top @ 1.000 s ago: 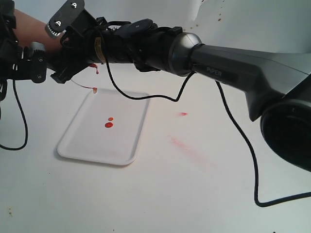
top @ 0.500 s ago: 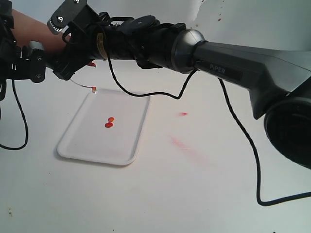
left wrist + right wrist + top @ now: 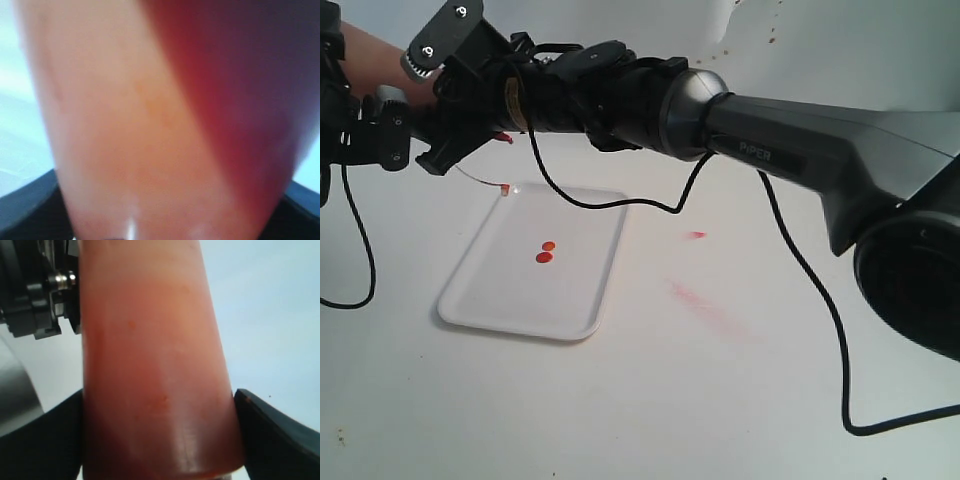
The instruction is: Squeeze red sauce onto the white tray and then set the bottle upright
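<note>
The bottle [image 3: 372,58] is held in the air at the upper left, tilted, its red nozzle [image 3: 505,138] pointing down over the far end of the white tray [image 3: 480,300]. Its thin tethered cap [image 3: 507,187] dangles just above the tray's far rim. Two small blobs of red sauce [image 3: 545,252] lie near the tray's middle. My right gripper [image 3: 160,440] is shut on the bottle [image 3: 150,355], a black finger on each side. My left gripper [image 3: 165,220] also grips the bottle [image 3: 150,125], which fills that view, with dark red sauce along one side.
Pale red smears [image 3: 705,300] and a small red spot [image 3: 695,235] mark the table right of the tray. Black cables [image 3: 820,300] trail from the right arm across the table, and another [image 3: 360,260] loops at the left. Red specks [image 3: 725,45] dot the back wall.
A red drip that hung from the nozzle one second ago is gone. My right gripper and the bottle have shifted slightly left. The two blobs on the tray look unchanged.
</note>
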